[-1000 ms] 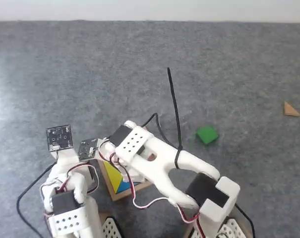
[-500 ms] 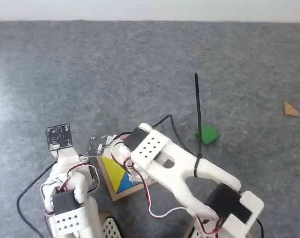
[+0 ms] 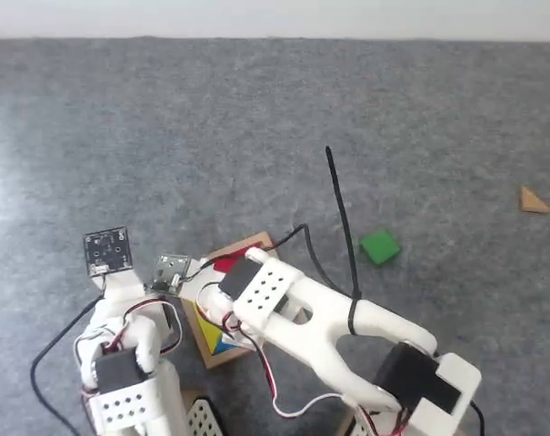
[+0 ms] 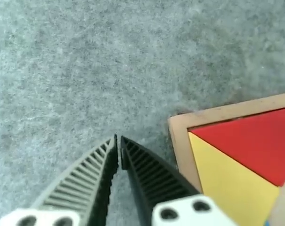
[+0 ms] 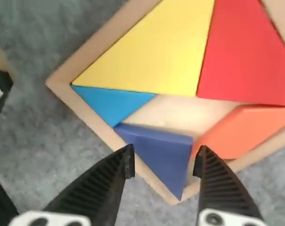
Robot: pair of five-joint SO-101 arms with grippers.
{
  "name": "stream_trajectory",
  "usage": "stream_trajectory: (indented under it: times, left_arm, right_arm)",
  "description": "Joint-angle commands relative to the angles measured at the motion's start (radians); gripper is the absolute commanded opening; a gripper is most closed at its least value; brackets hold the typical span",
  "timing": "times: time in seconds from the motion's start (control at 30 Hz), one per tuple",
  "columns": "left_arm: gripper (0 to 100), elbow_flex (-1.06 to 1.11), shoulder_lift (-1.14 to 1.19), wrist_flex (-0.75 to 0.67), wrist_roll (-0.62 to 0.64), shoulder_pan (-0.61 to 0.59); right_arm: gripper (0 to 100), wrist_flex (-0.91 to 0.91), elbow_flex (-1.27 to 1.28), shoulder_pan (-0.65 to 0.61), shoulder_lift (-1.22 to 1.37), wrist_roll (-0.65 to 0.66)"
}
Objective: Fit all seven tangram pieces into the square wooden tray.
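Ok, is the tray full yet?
Not full: bare wood shows inside the tray, and the green square lies outside on the carpet.

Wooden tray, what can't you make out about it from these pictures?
- High view: the right arm covers most of the wooden tray and its pieces.
- Left wrist view: the frame edge cuts the tray beyond the red piece.
- Right wrist view: the edge crops the orange piece.
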Motion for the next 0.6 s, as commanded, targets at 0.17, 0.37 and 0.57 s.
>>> stream_trajectory:
  times: [0.17, 0.37, 0.57]
  left_arm:
    - [1, -0.012, -0.017, -0.006, -0.023, -0.160]
    - [2, -0.025, -0.018, 0.005, -0.253, -0.516]
    - [2, -0.028, -0.018, 0.006, -0.304, -0.683]
  right_arm:
    - [22.0, 0.004, -0.006, 0.001, -0.053, 0.068]
    - [22.0, 0.005, -0.006, 0.001, -0.053, 0.126]
    - [22.1, 0.027, -0.006, 0.001, -0.051, 0.207]
